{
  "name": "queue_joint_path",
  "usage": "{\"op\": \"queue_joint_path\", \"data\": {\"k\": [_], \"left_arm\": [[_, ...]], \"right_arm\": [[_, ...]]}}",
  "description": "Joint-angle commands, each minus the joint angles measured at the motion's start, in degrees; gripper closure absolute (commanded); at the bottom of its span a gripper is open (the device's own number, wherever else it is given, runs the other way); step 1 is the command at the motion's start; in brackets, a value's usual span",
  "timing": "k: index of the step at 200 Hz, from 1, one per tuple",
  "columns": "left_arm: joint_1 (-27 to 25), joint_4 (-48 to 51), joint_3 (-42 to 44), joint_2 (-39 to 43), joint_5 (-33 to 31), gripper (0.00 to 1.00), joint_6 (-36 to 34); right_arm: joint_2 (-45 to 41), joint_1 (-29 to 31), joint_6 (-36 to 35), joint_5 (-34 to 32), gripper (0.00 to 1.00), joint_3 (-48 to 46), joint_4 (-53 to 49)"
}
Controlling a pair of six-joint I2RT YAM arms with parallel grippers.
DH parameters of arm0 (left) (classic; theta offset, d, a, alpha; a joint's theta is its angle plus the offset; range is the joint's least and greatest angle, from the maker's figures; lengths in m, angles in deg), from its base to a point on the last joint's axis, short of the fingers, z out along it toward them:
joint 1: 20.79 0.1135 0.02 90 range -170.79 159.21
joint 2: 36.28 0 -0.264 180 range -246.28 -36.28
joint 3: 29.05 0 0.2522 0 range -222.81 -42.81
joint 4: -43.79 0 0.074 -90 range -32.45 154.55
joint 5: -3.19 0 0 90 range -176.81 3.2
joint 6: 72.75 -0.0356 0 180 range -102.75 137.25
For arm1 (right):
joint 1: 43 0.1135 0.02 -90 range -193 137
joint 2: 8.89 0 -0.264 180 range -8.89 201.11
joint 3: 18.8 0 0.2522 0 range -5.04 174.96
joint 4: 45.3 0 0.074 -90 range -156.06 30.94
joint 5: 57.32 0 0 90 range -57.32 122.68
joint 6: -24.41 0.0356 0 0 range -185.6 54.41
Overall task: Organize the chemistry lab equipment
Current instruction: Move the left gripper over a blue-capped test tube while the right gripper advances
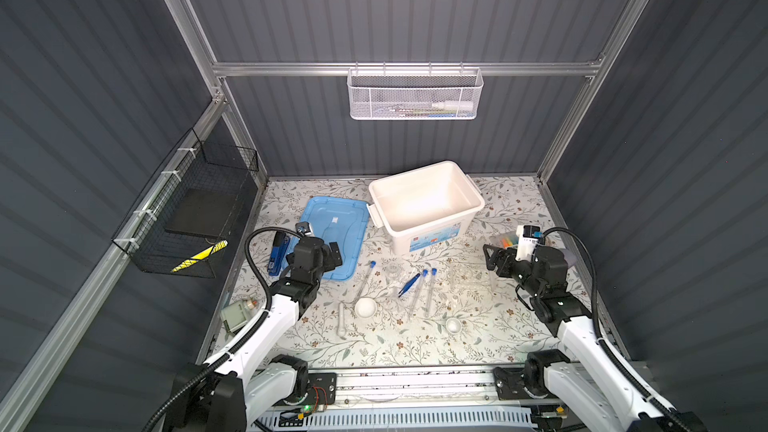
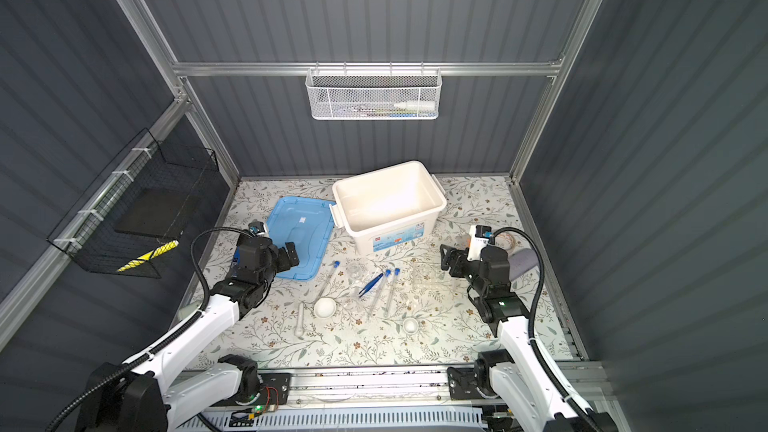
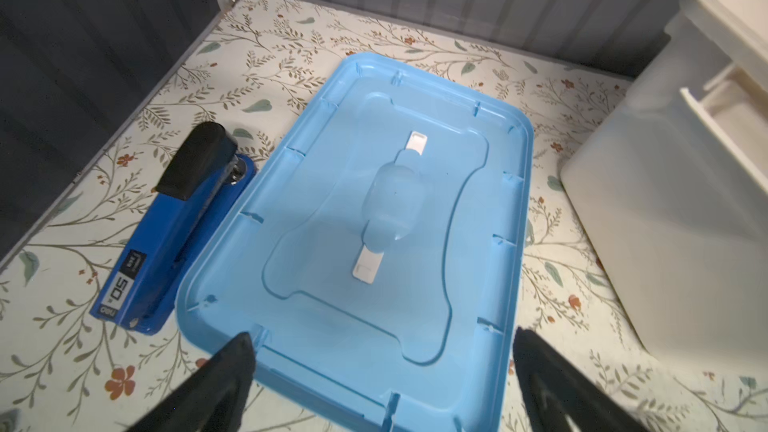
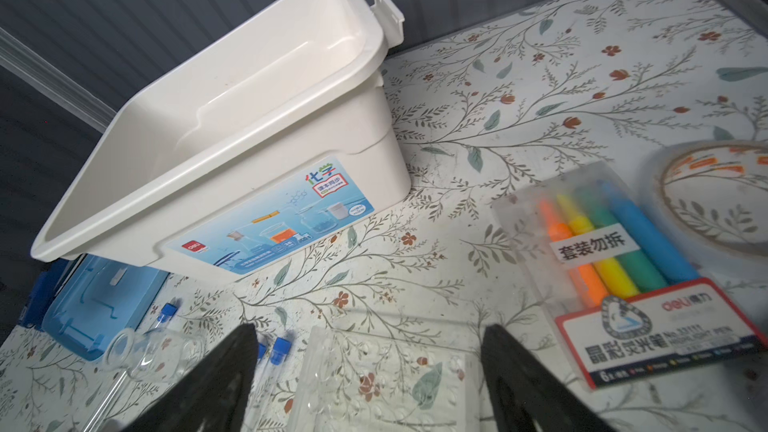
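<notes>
Lab kit, unsorted: we log left gripper [image 3: 382, 336] over the blue lid [image 3: 478, 201] and right gripper [image 4: 370, 328] by the clear tube rack [image 4: 374, 376], both spread and empty; test tubes [image 1: 430, 293] lie loose before the white bin [image 1: 432, 238] — a skewed pinch could send them rolling.

In both top views the clear tube rack [image 1: 469, 282] [image 2: 432, 280] barely shows against the floral table [image 1: 415, 351], right of centre, and its holes cannot be counted. The left arm [image 1: 309, 261] hides part of the stapler [image 1: 277, 253]. The right arm [image 1: 536, 265] covers most of the highlighter pack [image 1: 505, 239]. The contents of the white mesh basket [image 1: 415, 95], upper middle, are too small to tell. In the right wrist view the frame edge cuts off the blurred tape roll [image 4: 698, 160].
</notes>
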Motion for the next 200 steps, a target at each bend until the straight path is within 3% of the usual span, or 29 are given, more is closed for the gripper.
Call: {"op": "queue_joint_path", "data": {"k": [1,34,92,129,200], "left_arm": [[-2.6,4.2,0.0,2.5,0.5,0.02,-1.6],[-6.4,7.2,-2.1,-0.4,-0.5,0.06,-2.1],[-14.5,10.9,-7.1,-11.1,0.3,0.21,-3.3],[-15.4,11.5,-7.0,-14.4,3.2,0.33,-2.3],[-16.5,12.4,-7.0,-17.8,7.2,0.47,1.5]], "right_arm": [[0.0,2.3,1.8,-2.2,0.15,1.2,-3.1],[-0.1,4.4,3.0,-4.3,0.16,1.1,-3.6],[0.3,4.9,2.2,-5.3,0.17,2.3,-6.3],[1.3,5.0,0.9,-5.6,0.17,3.4,-8.1],[3.7,5.0,1.6,-5.7,0.17,2.6,-5.7]]}}
